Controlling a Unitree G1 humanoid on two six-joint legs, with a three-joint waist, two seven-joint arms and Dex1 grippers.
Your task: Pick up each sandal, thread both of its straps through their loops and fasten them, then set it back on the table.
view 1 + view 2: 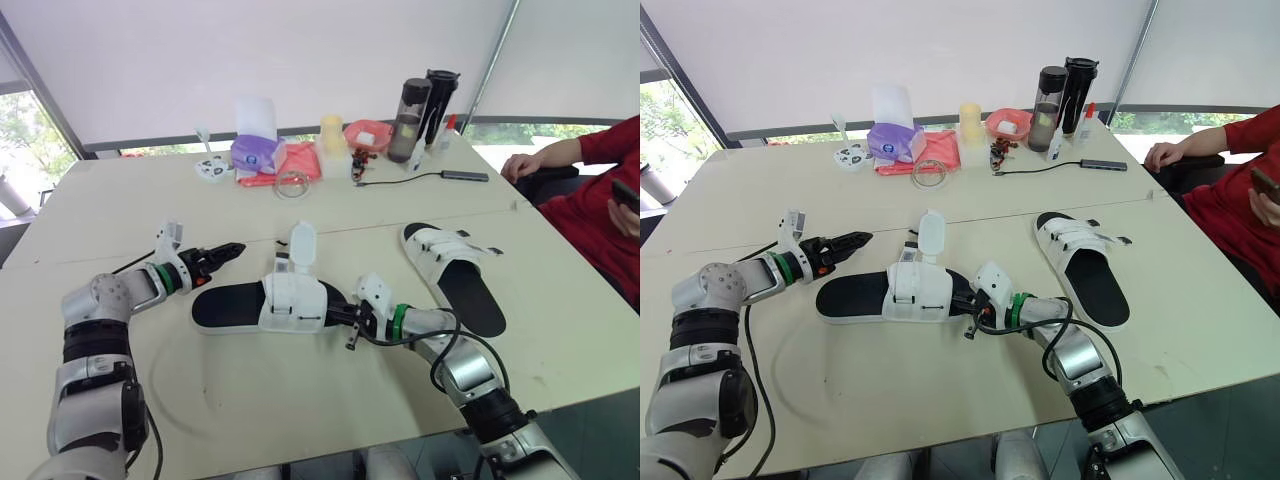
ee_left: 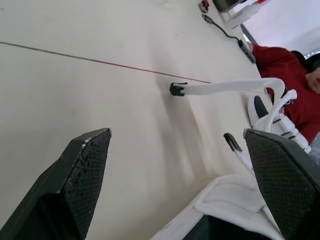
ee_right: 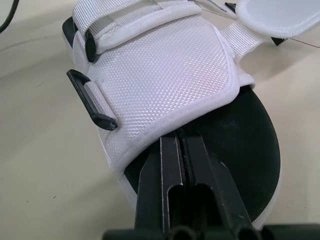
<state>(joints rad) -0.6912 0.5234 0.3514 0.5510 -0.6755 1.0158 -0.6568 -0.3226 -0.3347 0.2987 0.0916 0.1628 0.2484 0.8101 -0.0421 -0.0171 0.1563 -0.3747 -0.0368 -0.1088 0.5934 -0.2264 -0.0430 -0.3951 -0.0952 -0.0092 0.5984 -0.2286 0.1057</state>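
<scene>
Right gripper [image 3: 180, 136]: fingers pressed flat together, tips nosed in at the hem of the white upper on the near sandal [image 1: 262, 303], over its black footbed. That sandal lies flat on the table [image 1: 300, 400], with one strap [image 1: 301, 245] standing upright. Left gripper [image 1: 224, 253] is spread wide, near the sandal's far end. The second sandal [image 1: 456, 277] lies apart, to the robot's right.
</scene>
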